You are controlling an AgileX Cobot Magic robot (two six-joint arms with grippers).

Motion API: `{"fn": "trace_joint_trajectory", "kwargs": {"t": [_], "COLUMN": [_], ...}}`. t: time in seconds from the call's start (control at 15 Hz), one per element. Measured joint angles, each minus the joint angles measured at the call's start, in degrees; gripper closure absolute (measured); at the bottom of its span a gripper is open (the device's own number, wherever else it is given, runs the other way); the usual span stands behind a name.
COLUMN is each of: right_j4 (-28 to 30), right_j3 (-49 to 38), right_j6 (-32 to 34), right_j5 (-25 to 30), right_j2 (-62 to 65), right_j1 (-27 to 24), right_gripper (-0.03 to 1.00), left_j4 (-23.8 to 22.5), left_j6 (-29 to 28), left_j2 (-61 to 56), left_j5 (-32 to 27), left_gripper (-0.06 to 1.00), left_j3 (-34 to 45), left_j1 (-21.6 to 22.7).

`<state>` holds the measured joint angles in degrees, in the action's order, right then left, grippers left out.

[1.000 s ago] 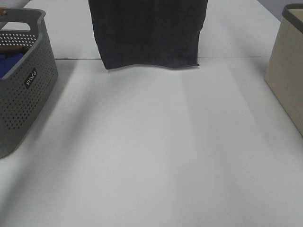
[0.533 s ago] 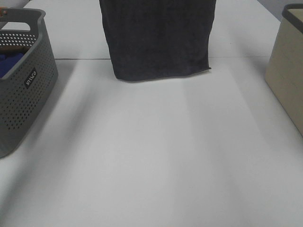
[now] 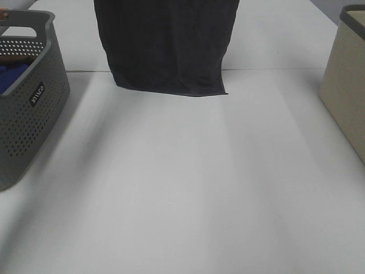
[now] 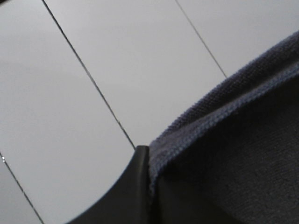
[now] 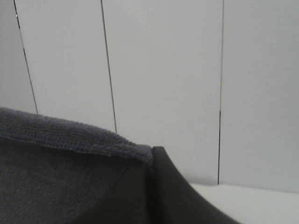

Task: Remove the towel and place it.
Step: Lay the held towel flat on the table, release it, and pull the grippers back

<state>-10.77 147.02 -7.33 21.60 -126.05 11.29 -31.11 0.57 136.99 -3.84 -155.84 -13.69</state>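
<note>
The towel (image 3: 168,43), dark charcoal-grey terry cloth, hangs down from above the exterior high view at the far middle of the white table (image 3: 188,188). Its lower hem sits just above the table, slanting down to the right. Both grippers are out of the exterior view, above its frame. In the left wrist view my left gripper (image 4: 148,163) is shut on a top corner of the towel (image 4: 233,158). In the right wrist view my right gripper (image 5: 152,156) is shut on the other top corner of the towel (image 5: 60,177).
A grey perforated basket (image 3: 34,114) stands at the left edge with a blue fabric item (image 3: 11,77) inside. A beige bin (image 3: 348,85) with a dark rim stands at the right edge.
The hanging towel swung to the right and dropped a little, then swung back to the left. Its hem now hangs left of where it was a second ago.
</note>
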Motion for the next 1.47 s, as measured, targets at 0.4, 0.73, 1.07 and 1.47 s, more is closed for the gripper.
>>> {"fn": "trace_joint_trajectory", "kwargs": {"t": [0.4, 0.73, 1.07, 1.47], "right_j4": [-2.41, -2.58, -5.21, -11.06], "right_j3": [-0.06, -1.83, -21.43, -52.65], "right_j6": [0.0, 0.74, 1.2, 1.2], "right_j5": [30.88, 48.24, 48.3, 48.24], "right_j2": [6.76, 14.09, 26.18, 45.03], "right_j1": [-0.4, -0.74, -0.8, -0.57], "right_gripper": [0.96, 0.96, 0.96, 0.96], "left_j4": [11.8, 26.41, 32.31, 37.87], "left_j6": [4.07, 2.46, -0.57, 2.23], "left_j2": [-9.11, -14.21, -27.62, -51.68], "left_j5": [-46.01, -65.09, -65.03, -63.6], "left_gripper": [0.94, 0.94, 0.94, 0.94], "left_j3": [-0.06, 2.12, 26.7, 60.5], "left_j1": [-5.33, -5.44, -5.27, -5.96]}}
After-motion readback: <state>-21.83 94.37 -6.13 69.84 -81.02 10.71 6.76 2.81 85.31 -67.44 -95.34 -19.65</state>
